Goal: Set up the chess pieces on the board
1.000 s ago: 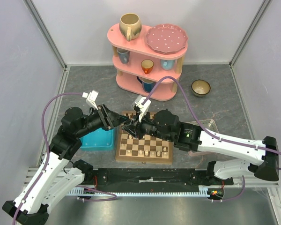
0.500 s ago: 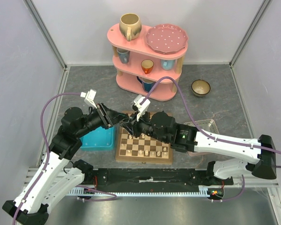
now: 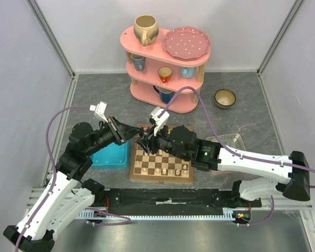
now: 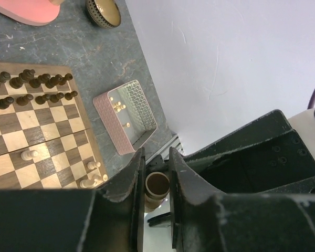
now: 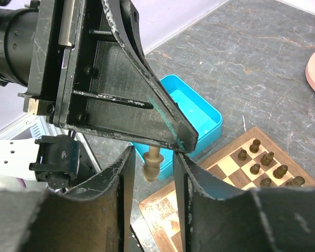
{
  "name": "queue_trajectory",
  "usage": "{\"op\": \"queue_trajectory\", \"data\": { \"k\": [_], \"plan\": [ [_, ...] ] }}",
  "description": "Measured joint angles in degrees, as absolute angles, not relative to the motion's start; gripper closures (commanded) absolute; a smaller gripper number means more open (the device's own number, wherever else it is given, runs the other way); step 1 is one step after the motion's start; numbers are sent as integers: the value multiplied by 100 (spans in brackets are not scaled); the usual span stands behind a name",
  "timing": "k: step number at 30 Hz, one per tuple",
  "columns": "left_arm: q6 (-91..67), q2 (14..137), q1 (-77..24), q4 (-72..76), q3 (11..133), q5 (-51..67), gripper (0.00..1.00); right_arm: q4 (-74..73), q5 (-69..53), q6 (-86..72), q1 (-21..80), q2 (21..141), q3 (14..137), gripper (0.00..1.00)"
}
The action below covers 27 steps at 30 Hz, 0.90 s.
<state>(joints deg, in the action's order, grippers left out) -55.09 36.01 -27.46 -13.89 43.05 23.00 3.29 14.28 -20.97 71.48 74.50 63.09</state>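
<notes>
Grey table, board centred. Handover step — left gripper is clenched on a cream piece above the board's far-left part; right gripper jaws stand clear of it. Next, likely: right backs off — left sets the piece upright on its square.

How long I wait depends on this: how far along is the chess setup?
Done: dark chessmen stand in two rows at the board's far side, and a few cream chess pieces stand on its near rows. In hand: the left gripper has its jaws shut on one cream piece; the right gripper has its jaws open around it. Left: more cream pieces lie in the pink-rimmed tray.
</notes>
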Motion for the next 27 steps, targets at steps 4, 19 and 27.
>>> {"op": "queue_trajectory", "data": {
  "k": [4,19,27],
  "plan": [
    [-5745,3393,-2751,-1125,4075,2298,98,502,1319,-2305,7133,7054,5990,45],
    [-6890,2945,-2753,685,3253,1798,98,2198,1433,-3924,7109,5660,4410,44],
    [-7249,2945,-2762,1278,2985,1752,98,3669,1337,-4499,7177,6779,4327,45]
  ]
}}
